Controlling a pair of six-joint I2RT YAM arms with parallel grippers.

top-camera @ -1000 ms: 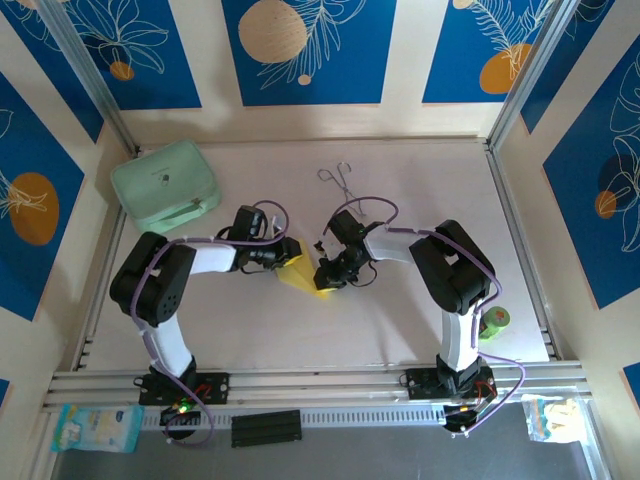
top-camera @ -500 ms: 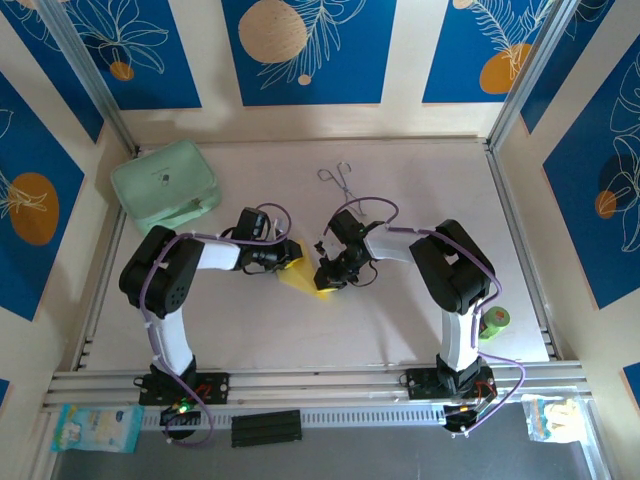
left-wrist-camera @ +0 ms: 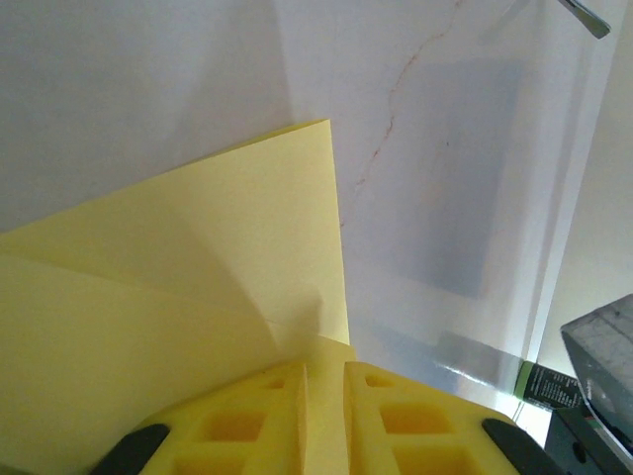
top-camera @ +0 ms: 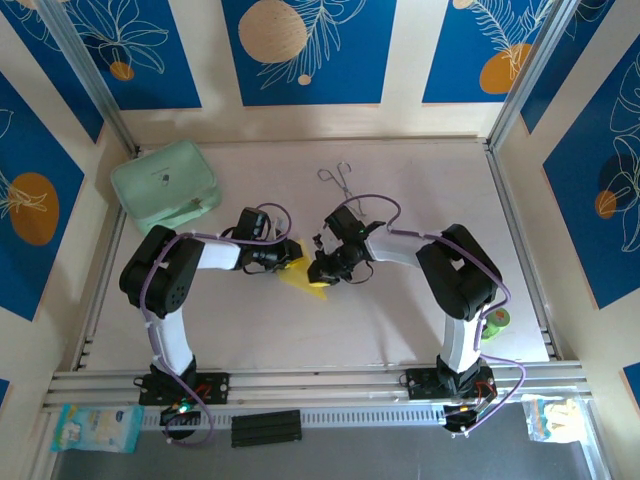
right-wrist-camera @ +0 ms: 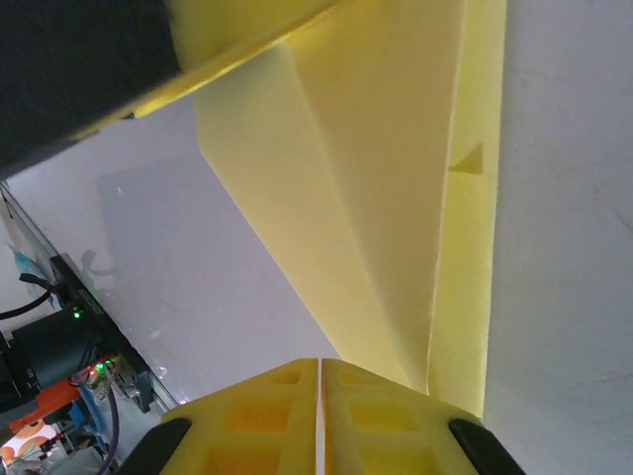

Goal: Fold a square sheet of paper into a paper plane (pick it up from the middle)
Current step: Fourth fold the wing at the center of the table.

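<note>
The square sheet of paper is a folded yellow wedge lying mid-table between the two grippers. My left gripper comes in from the left and is part open around the wedge's edge. In the left wrist view a yellow layer runs up between its fingertips. My right gripper meets the wedge from the right with its jaws pressed together. In the right wrist view the creased paper passes beside and under the right finger, and nothing shows between that gripper's pads.
A mint-green rounded case sits at the back left. Thin metal tongs lie behind the grippers. A green roll rests by the right arm's base. Aluminium rails border the table.
The left arm's elbow swung slightly right. The right gripper edged left and toward the back, while the yellow wedge stayed about where it was. Both sets of jaws stayed as they were.
</note>
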